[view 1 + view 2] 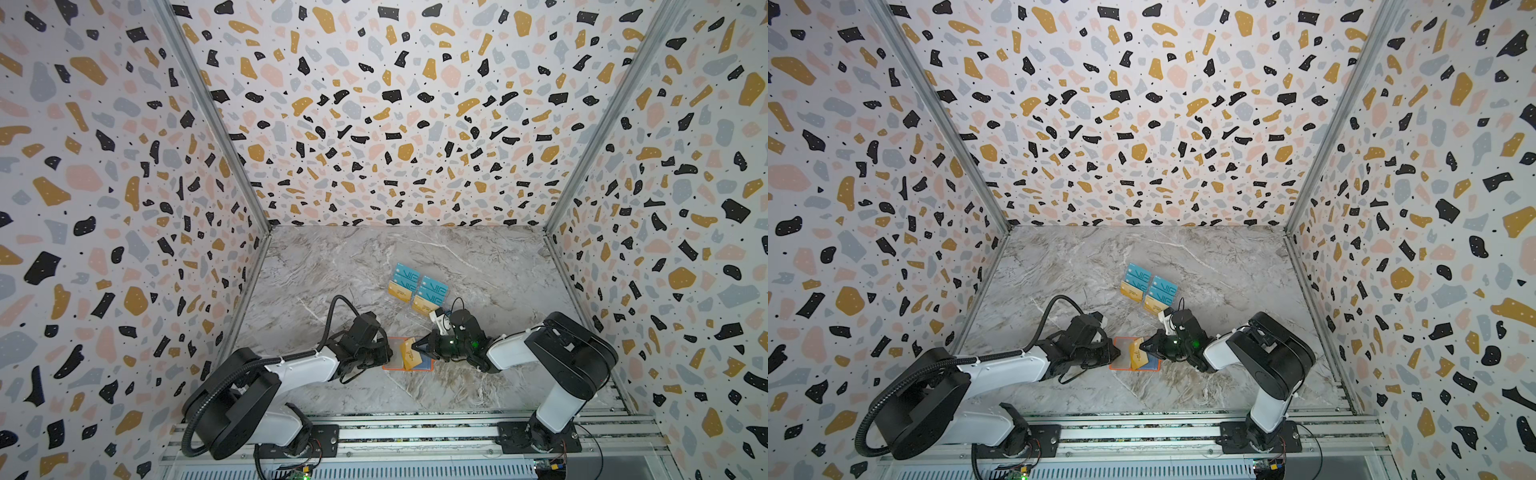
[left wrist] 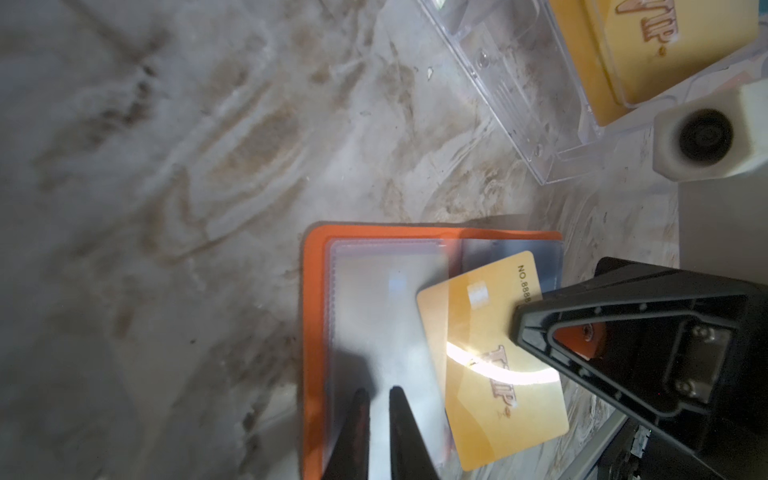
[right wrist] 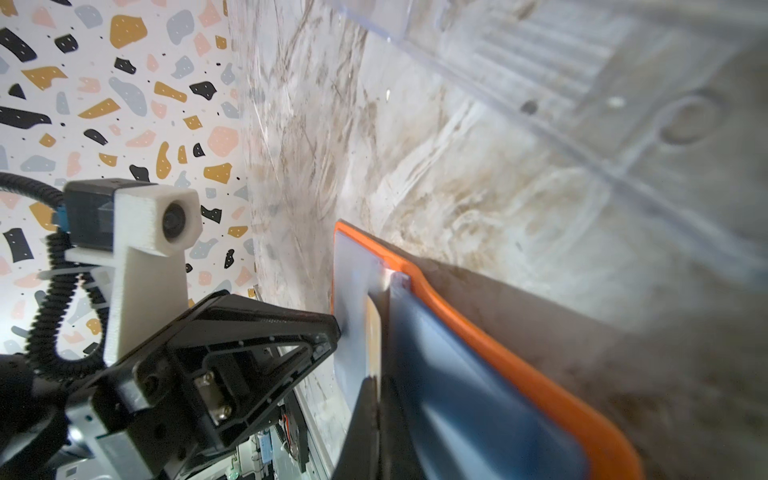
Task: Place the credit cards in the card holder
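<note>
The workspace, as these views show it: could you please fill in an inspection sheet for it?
Surface: grey marble-pattern table.
Job's things: orange card holder lies open on the table; a gold card is angled over its clear sleeves; other blue and gold cards stand in a clear rack.
Clutter: nothing seen.
Grippers: left gripper nearly shut, apparently pinching a holder sleeve; right gripper shut on the gold card.
Cables: black ribbed hose arches over the left arm; thin wire loops at the right wrist.
Surroundings: speckled walls; metal rail in front.
</note>
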Motion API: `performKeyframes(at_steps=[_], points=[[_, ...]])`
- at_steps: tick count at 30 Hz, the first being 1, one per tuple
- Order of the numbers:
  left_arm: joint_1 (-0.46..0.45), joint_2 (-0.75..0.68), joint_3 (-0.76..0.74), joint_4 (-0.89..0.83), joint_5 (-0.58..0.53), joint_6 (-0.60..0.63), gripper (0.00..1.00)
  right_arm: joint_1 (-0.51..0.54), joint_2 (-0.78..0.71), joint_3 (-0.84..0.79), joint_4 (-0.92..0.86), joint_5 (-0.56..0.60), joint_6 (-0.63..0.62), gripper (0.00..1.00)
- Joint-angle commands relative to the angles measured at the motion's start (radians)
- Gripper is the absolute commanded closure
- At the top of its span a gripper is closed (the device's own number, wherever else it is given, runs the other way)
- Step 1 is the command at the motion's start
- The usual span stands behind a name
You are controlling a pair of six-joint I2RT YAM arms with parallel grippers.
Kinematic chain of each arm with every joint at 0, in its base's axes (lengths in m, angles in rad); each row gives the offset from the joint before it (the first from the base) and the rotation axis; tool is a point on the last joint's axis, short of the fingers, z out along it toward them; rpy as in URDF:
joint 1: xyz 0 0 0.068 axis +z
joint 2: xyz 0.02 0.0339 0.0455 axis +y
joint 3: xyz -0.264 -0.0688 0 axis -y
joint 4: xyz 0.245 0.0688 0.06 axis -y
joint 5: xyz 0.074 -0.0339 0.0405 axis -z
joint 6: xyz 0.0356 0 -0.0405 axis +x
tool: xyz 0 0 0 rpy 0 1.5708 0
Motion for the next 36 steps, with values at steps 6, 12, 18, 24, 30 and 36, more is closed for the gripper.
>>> performKeyframes(at_steps=[6, 12, 18, 24, 30, 36], points=[[0.003, -0.001, -0.012, -0.003, 0.029, 0.015, 0.86, 0.035, 0.028, -0.033, 0.082, 0.118, 0.036, 1.0], [0.003, 0.006, -0.012, -0.011, 0.028, 0.026, 0.86, 0.044, 0.043, -0.058, 0.124, 0.154, 0.041, 1.0], [0.003, 0.003, -0.024, -0.009, 0.028, 0.025, 0.87, 0.056, 0.071, -0.091, 0.229, 0.182, 0.086, 1.0], [0.003, 0.005, -0.033, -0.007, 0.029, 0.029, 0.94, 0.074, 0.103, -0.084, 0.272, 0.209, 0.09, 1.0], [0.003, 0.007, -0.044, -0.016, 0.03, 0.035, 1.0, 0.082, 0.119, -0.098, 0.309, 0.237, 0.098, 1.0], [0.003, 0.006, -0.043, -0.01, 0.035, 0.035, 1.0, 0.1, 0.137, -0.096, 0.339, 0.267, 0.11, 1.0]])
